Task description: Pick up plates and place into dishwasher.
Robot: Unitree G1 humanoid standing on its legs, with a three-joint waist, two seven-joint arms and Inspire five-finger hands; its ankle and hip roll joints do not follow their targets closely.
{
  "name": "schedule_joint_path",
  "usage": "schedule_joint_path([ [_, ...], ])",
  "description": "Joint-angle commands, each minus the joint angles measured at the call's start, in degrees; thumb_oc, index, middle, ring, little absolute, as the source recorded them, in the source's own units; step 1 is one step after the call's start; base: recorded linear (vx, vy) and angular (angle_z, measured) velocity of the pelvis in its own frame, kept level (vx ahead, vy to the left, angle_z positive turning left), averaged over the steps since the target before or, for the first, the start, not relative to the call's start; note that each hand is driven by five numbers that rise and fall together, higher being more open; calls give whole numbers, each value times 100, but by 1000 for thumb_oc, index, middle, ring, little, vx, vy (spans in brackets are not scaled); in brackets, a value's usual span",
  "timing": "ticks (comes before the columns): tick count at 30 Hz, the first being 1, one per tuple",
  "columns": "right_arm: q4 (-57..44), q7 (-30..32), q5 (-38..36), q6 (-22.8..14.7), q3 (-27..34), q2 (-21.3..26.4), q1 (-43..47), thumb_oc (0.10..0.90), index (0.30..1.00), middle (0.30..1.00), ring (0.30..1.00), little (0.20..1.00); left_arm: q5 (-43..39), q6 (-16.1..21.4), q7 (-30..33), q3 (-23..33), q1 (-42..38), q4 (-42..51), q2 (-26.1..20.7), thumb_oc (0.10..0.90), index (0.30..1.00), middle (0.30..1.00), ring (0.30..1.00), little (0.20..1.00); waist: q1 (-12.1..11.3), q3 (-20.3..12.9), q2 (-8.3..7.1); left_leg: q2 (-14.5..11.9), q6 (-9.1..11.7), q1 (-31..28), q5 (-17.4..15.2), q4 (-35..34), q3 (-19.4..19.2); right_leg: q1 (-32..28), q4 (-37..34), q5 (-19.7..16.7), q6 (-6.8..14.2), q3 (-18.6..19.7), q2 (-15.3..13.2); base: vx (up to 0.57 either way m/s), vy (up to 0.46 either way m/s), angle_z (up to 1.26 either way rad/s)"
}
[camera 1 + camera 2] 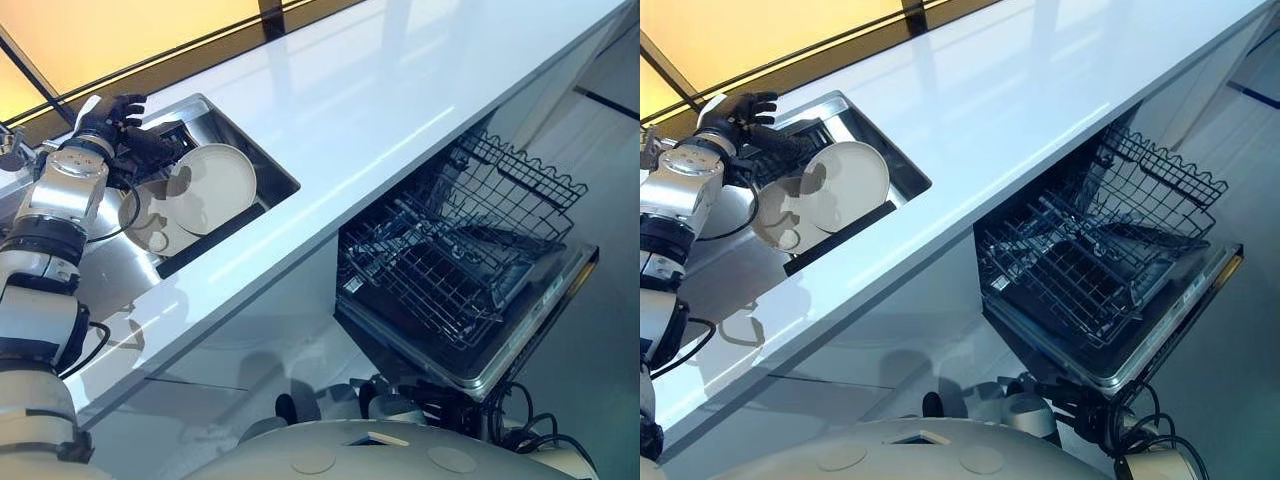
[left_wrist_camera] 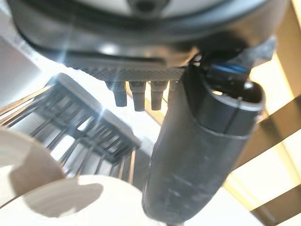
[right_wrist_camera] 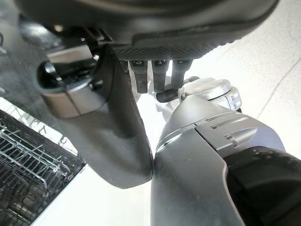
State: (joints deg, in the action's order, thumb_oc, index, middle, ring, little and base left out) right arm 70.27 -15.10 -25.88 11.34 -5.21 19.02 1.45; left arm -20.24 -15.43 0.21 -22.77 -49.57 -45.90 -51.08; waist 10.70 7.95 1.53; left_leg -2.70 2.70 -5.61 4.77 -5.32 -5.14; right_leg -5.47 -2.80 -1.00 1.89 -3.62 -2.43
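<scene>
Two white plates lean together in a sink (image 1: 283, 183) set into the white counter, the larger one (image 1: 212, 185) in front of a second (image 1: 150, 225). My left hand (image 1: 113, 117) hovers just above and behind them, over a dark dish rack (image 2: 89, 127), with its fingers relaxed and holding nothing. The plates' pale rims (image 2: 70, 202) lie just under its thumb (image 2: 197, 155), apart from it. The dishwasher (image 1: 520, 340) stands open below the counter to the right, with its lower rack (image 1: 450, 270) pulled out. My right hand (image 3: 141, 19) hangs low, empty, beside the dishwasher rack (image 3: 28, 165).
The long white counter (image 1: 400, 90) runs diagonally between the sink and the dishwasher. A raised wire side forms the far edge of the lower rack. A metal faucet (image 1: 10, 145) stands at the sink's far left. A yellow wall panel runs behind the counter.
</scene>
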Motion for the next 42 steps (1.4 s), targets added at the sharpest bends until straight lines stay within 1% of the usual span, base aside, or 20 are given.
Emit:
schedule_joint_path([
  [1, 171, -28, 114, 124, -264, 227, -547, 800, 900, 900, 900, 900, 211, 115, 88, 28, -1373, -309, -386, 800, 900, 900, 900, 900, 131, 33, 168, 728, -635, 43, -839, 357, -419, 648, 658, 103, 475, 423, 181, 20, 23, -5],
  [7, 138, -72, 198, 122, -258, 222, -568, 800, 900, 900, 900, 900, 207, -59, -169, -44, -1416, -398, -392, 800, 900, 900, 900, 900, 152, 122, 173, 745, -649, 125, -860, 437, -434, 738, 728, 100, 504, 462, 160, 20, 13, -4],
  [12, 118, -73, 153, 99, -277, 240, -542, 800, 900, 900, 900, 900, 285, -214, -625, -132, -1445, -455, -388, 800, 900, 900, 900, 900, 134, 196, 165, 754, -657, 176, -857, 473, -418, 781, 750, 91, 513, 455, 150, 16, 11, 4],
  [15, 84, -65, 94, 96, -282, 256, -490, 800, 900, 900, 900, 900, 292, -399, -1214, -261, -1473, -499, -410, 800, 900, 900, 900, 900, 112, 271, 168, 762, -667, 226, -850, 497, -406, 818, 764, 81, 518, 441, 134, -9, 14, 3],
  [16, 82, -66, 92, 96, -281, 256, -487, 800, 900, 900, 900, 900, 289, -408, -1241, -270, -1476, -501, -414, 800, 900, 900, 900, 900, 111, 274, 168, 761, -667, 228, -849, 497, -405, 820, 764, 81, 519, 440, 134, -36, 23, 4],
  [17, 52, -48, 60, 110, -272, 254, -454, 800, 900, 900, 900, 900, 234, -503, -1604, -353, -1454, -511, -425, 800, 900, 900, 900, 900, 97, 315, 177, 762, -667, 252, -839, 500, -398, 839, 769, 77, 523, 431, 127, -43, 22, 5],
  [19, 37, -39, 43, 126, -259, 257, -421, 800, 900, 900, 900, 900, 158, -586, -1944, -409, -1424, -492, -438, 800, 900, 900, 900, 900, 81, 348, 191, 768, -672, 268, -831, 500, -388, 856, 774, 74, 521, 420, 123, -48, 23, 3],
  [21, 37, -27, 27, 119, -215, 254, -387, 800, 900, 900, 900, 900, -123, -646, -2289, -424, -1307, -348, -473, 800, 900, 900, 900, 900, 44, 395, 218, 775, -671, 297, -815, 504, -361, 874, 773, 66, 517, 401, 114, -53, 22, 2],
  [27, 94, -20, 39, 88, -122, 267, -341, 800, 900, 900, 900, 900, -839, -500, -2843, -305, -1060, 10, -566, 800, 900, 900, 900, 900, -39, 421, 297, 803, -663, 311, -788, 504, -297, 850, 754, 70, 507, 329, 100, -27, 23, 8],
  [28, 118, -23, 48, 86, -109, 273, -328, 800, 900, 900, 900, 900, -1113, -389, -2990, -254, -1019, 112, -584, 800, 900, 900, 900, 900, -61, 410, 312, 806, -659, 301, -777, 492, -281, 834, 749, 72, 497, 314, 100, 0, 20, 7],
  [29, 132, -39, 65, 84, -91, 279, -320, 800, 900, 900, 900, 900, -1284, -318, -3062, -215, -1003, 175, -572, 748, 855, 855, 855, 848, -70, 403, 314, 810, -658, 293, -775, 485, -273, 819, 740, 75, 493, 306, 103, 0, 0, 0],
  [31, 162, -52, 64, 64, -85, 288, -321, 800, 900, 900, 900, 900, -1495, -233, -3062, -166, -959, 332, -540, 731, 841, 841, 841, 831, -81, 389, 320, 810, -651, 275, -773, 470, -262, 801, 734, 85, 485, 294, 105, 1, 13, 4],
  [32, 189, -53, 70, 60, -76, 292, -307, 800, 900, 900, 900, 900, -1653, -211, -3014, -127, -959, 430, -512, 504, 646, 646, 646, 604, -88, 368, 322, 810, -650, 262, -772, 457, -247, 791, 731, 90, 480, 296, 112, 8, 8, 5],
  [33, 203, -60, 66, 55, -71, 298, -311, 800, 900, 900, 900, 900, -1792, -158, -2980, -84, -940, 502, -491, 366, 528, 528, 528, 466, -93, 349, 321, 811, -648, 242, -771, 438, -235, 777, 724, 93, 479, 297, 118, 8, 3, 3],
  [34, 204, -66, 74, 67, -69, 304, -306, 800, 900, 900, 900, 900, -1808, -161, -2959, -64, -952, 530, -479, 314, 484, 484, 484, 414, -95, 337, 317, 811, -646, 235, -772, 431, -232, 769, 718, 96, 476, 294, 120, 0, 0, 0],
  [35, 214, -74, 102, 66, -59, 309, -306, 800, 900, 900, 900, 900, -1808, -116, -2951, -45, -979, 550, -466, 221, 404, 404, 404, 321, -95, 314, 315, 809, -646, 224, -771, 420, -232, 757, 709, 99, 471, 291, 127, 0, 0, 0],
  [36, 239, -82, 95, 40, -73, 311, -305, 800, 900, 900, 900, 900, -1886, -93, -2924, -70, -1026, 554, -466, 100, 300, 300, 300, 200, -94, 295, 318, 810, -644, 216, -765, 410, -228, 751, 706, 99, 466, 294, 134, 0, 0, 0],
  [38, 235, -87, 86, 41, -84, 316, -304, 800, 900, 900, 900, 900, -1897, -93, -2919, -76, -1079, 537, -466, 100, 300, 300, 300, 200, -94, 274, 313, 810, -640, 200, -763, 397, -223, 733, 696, 102, 460, 296, 140, 0, 0, 0],
  [41, 220, -98, -33, -113, -87, 319, -284, 800, 900, 900, 900, 900, -1910, 106, -2863, -128, -1196, 509, -475, 100, 300, 300, 300, 200, -96, 202, 310, 806, -629, 149, -756, 343, -203, 685, 650, 102, 450, 321, 164, 0, 0, 0],
  [42, 193, -97, -105, -226, -90, 324, -282, 800, 900, 900, 900, 900, -1933, 155, -2826, -129, -1227, 510, -471, 100, 300, 300, 300, 200, -97, 186, 308, 805, -627, 133, -756, 329, -201, 665, 632, 102, 443, 318, 172, -21, -17, -4],
])
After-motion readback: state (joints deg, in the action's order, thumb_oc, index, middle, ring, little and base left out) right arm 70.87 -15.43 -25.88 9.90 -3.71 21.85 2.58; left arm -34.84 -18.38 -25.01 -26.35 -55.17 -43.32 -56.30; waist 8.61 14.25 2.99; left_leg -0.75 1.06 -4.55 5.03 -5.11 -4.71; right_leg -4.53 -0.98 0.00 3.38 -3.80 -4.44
